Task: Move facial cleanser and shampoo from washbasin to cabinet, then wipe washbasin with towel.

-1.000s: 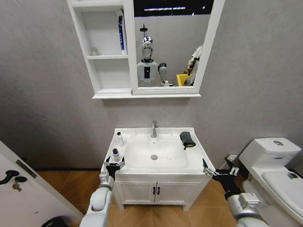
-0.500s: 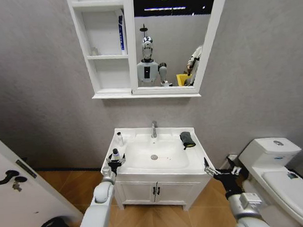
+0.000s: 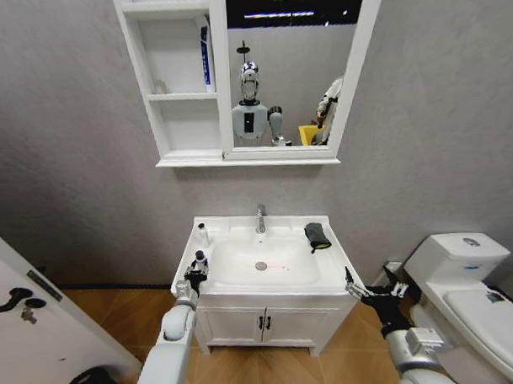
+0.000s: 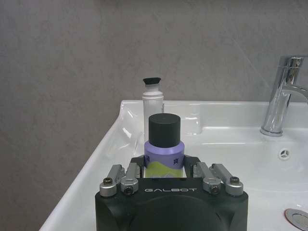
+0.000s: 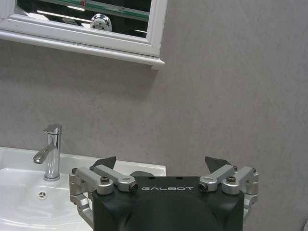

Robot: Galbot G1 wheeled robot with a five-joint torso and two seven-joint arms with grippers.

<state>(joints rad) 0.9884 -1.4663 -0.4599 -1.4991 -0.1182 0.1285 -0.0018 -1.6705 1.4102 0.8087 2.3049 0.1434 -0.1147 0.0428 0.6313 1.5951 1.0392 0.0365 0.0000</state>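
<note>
The left gripper [image 4: 163, 169] has its fingers around the purple bottle [image 4: 164, 153] on the washbasin [image 3: 331, 274]; whether they press it, I cannot tell. The right gripper [image 5: 160, 165] stays wide open and holds nothing

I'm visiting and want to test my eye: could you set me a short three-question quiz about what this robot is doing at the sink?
1. True or false: the left gripper is around the purple bottle.
2. On which side of the washbasin does the towel lie: A the robot's left, B the robot's right?
3. Fill in: the right gripper stands ____ with nothing between its fingers.

Key: 1 true; 2 B; 3 open.
</note>
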